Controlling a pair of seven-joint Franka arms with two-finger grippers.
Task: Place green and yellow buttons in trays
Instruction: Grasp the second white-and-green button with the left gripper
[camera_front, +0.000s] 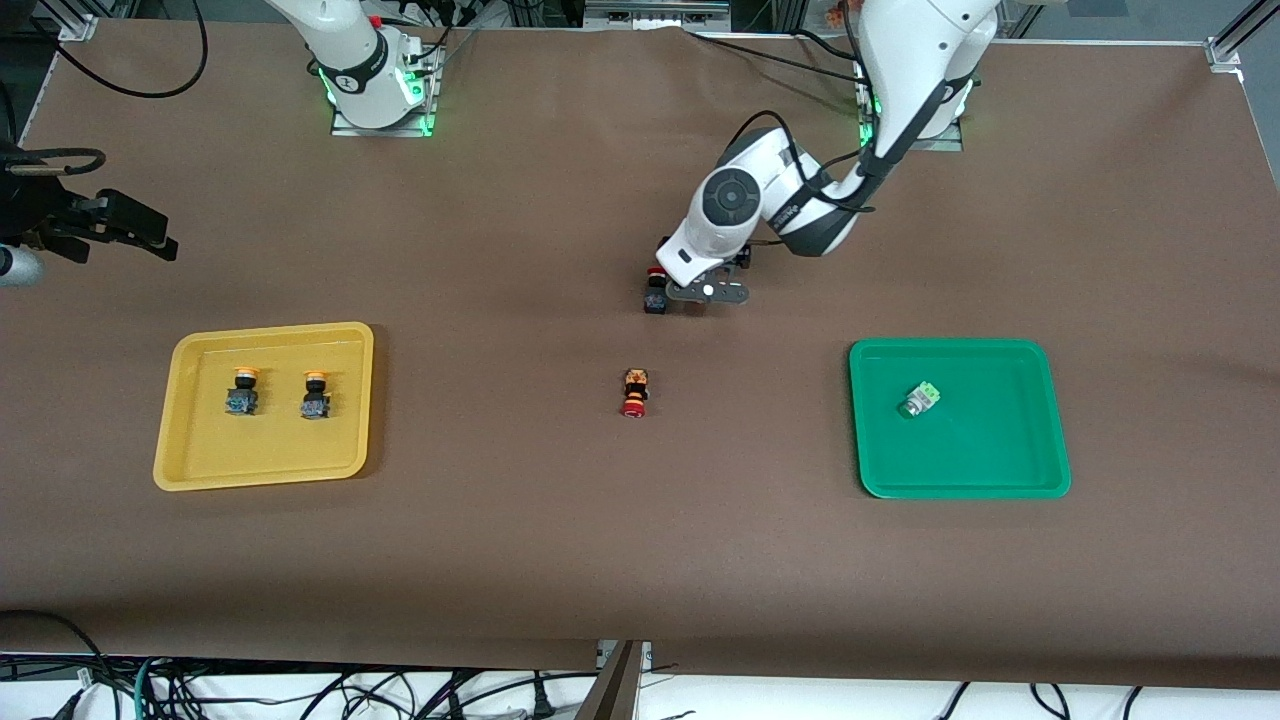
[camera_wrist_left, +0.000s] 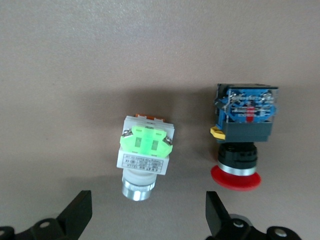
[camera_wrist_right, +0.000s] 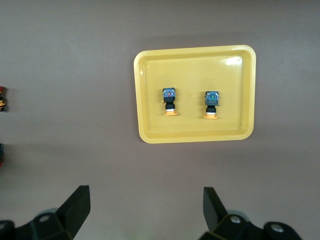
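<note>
A whitish-grey button with a light green face (camera_wrist_left: 145, 155) lies on the brown table. My left gripper (camera_wrist_left: 148, 202) hangs open just over it, one finger out to each side of its silver cap end. In the front view the left gripper (camera_front: 705, 294) hides this button. Another green button (camera_front: 919, 399) lies in the green tray (camera_front: 950, 346). Two yellow-capped buttons (camera_front: 242, 391) (camera_front: 315, 395) lie in the yellow tray (camera_front: 265, 332), also in the right wrist view (camera_wrist_right: 169, 101) (camera_wrist_right: 212, 104). My right gripper (camera_wrist_right: 146, 196) waits open and empty, high up beside the yellow tray (camera_wrist_right: 195, 50).
A black-bodied switch with a red cap (camera_wrist_left: 243, 145) lies close beside the green button, also in the front view (camera_front: 655, 290). An orange-and-black switch with a red cap (camera_front: 634, 392) lies nearer the front camera, between the trays.
</note>
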